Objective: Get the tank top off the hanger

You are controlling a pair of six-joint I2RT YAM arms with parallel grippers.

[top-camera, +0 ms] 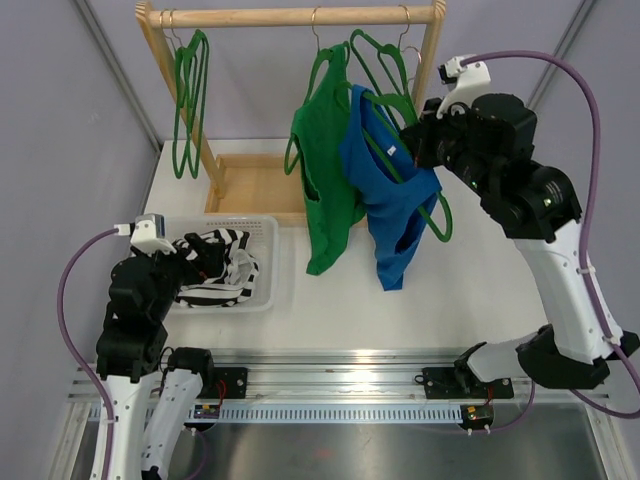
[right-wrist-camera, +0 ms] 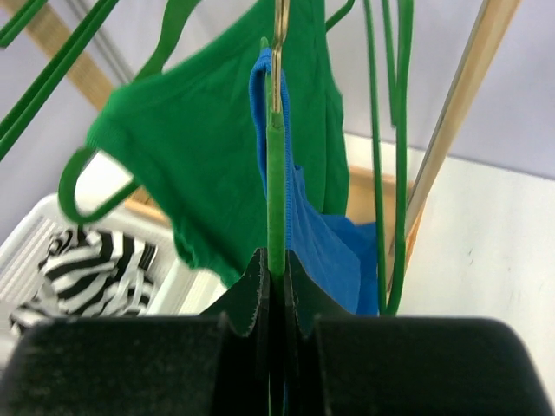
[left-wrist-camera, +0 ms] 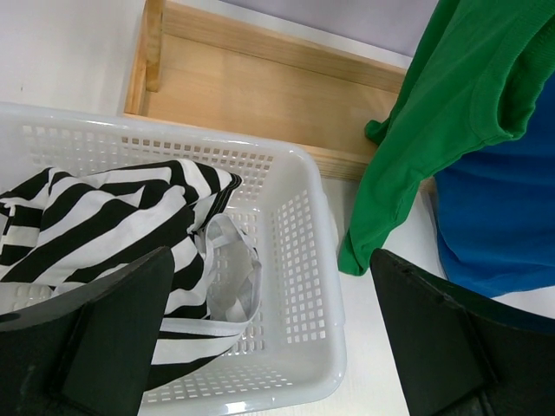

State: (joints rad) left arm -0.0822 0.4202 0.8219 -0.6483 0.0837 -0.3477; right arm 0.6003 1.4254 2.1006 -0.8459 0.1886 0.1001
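Lower left of the top view: the left claw (top-camera: 188, 262) stands with its jaws fully apart, holding nothing, above the white perforated plastic basket (top-camera: 270, 290) that contains a black-and-white striped garment (top-camera: 215, 262). The basket rests on the white counter (top-camera: 480, 290).

Centre: a green tank top (top-camera: 325, 190) hangs from the wooden clothes rack (top-camera: 290, 16). Just to its right, and touching it, hangs the blue tank top (top-camera: 385, 200), carried on a tilted green plastic hanger (right-wrist-camera: 276, 173).

Upper right: the right claw (top-camera: 415, 135) is clamped together on that hanger's arm, near the shoulder.

Handling assessment: the blue tank top is judged light, soft and limp. It will drape, stretch and snag by its straps instead of sliding off rigidly. Recommended hold: pinch the strap beside the hanger arm or the free lower hem with the left claw, and draw it along the tilted arm while the right claw steadies the hanger
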